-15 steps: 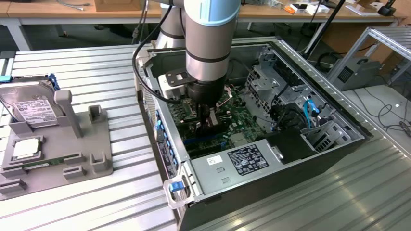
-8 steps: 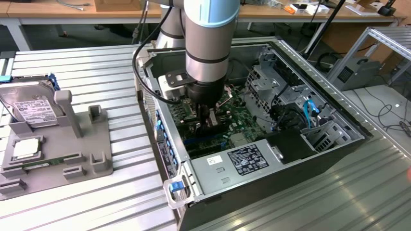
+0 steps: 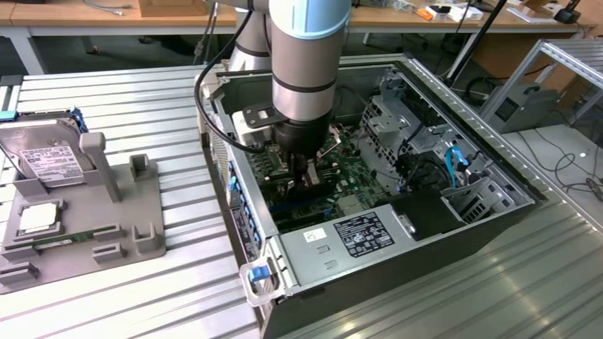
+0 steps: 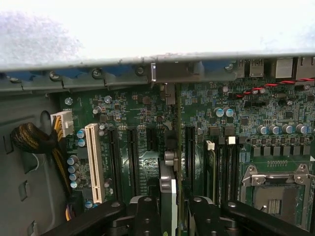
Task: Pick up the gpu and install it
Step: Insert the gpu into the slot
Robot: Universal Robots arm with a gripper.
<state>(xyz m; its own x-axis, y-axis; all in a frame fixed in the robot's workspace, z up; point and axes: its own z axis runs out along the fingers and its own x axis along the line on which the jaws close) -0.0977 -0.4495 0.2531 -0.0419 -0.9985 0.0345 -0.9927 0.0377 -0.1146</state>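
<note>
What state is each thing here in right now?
Computer case: lying on its side, open.
Gripper: shut on the gpu, down inside the case.
Gpu: held on edge above the motherboard slots.
Hard drive: standing in the grey holder.
Processor socket: empty.

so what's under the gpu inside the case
The gpu, held edge-on in the end effector, stands over the green motherboard among its long black expansion slots. The slot directly beneath the card is covered by it, so seating cannot be seen.
</note>
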